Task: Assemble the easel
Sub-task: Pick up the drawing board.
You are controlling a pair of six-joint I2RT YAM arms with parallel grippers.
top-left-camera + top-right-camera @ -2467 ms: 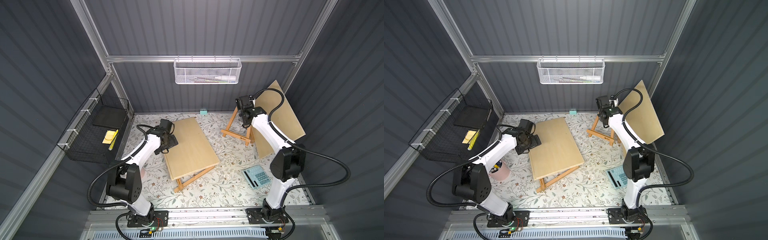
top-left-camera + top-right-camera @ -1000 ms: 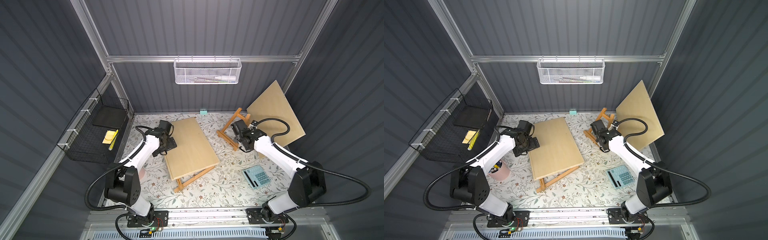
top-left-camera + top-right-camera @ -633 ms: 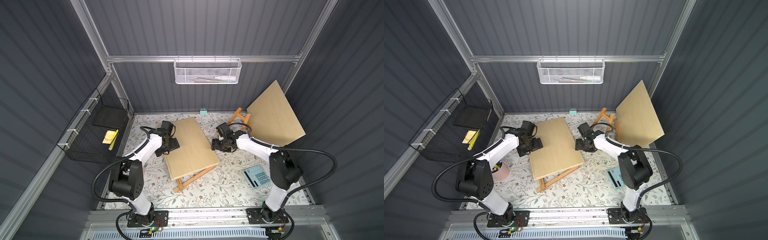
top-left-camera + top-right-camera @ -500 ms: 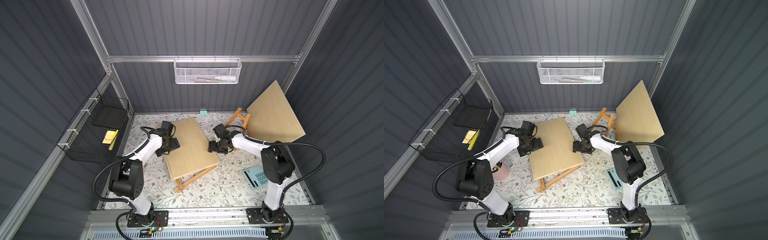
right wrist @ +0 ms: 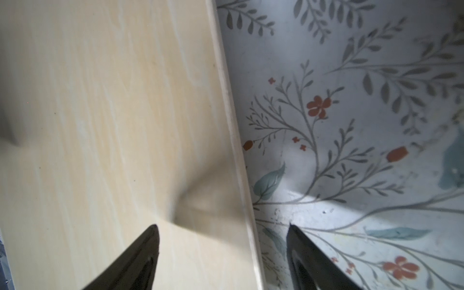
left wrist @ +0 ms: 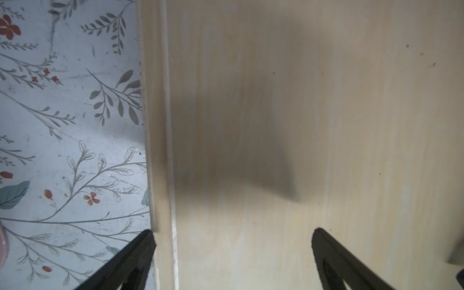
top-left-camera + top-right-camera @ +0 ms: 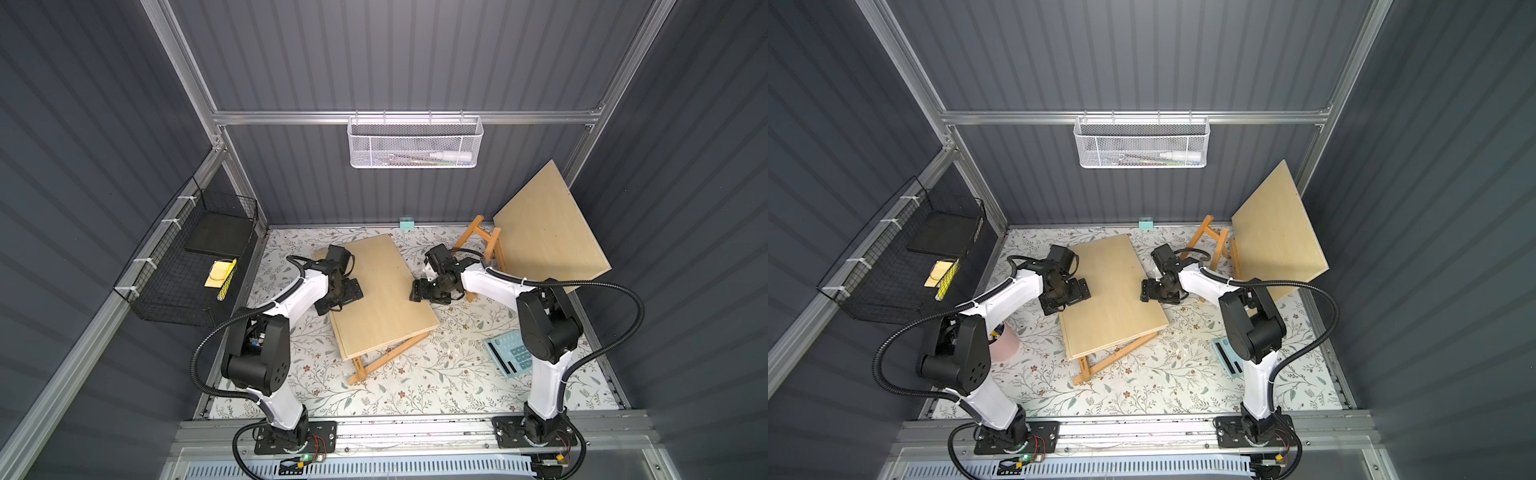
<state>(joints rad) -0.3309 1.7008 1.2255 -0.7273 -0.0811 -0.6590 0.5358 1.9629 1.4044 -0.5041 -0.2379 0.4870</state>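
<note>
A pale wooden board lies flat mid-table on an easel frame whose leg sticks out at the front. My left gripper is open at the board's left edge. In the left wrist view its fingers straddle that edge, one over the board, one over the table. My right gripper is open at the board's right edge and straddles it the same way. Neither holds anything. A second easel frame and a second board lean at the back right.
A teal calculator lies front right. A pink cup stands by the left arm's base. A black wire basket hangs on the left wall and a white mesh basket on the back wall. A small teal block lies at the back edge.
My right arm has swung from the easel frame at the back right to the flat board's right edge, its jaws opening wide. My left gripper has stayed open at the left edge.
</note>
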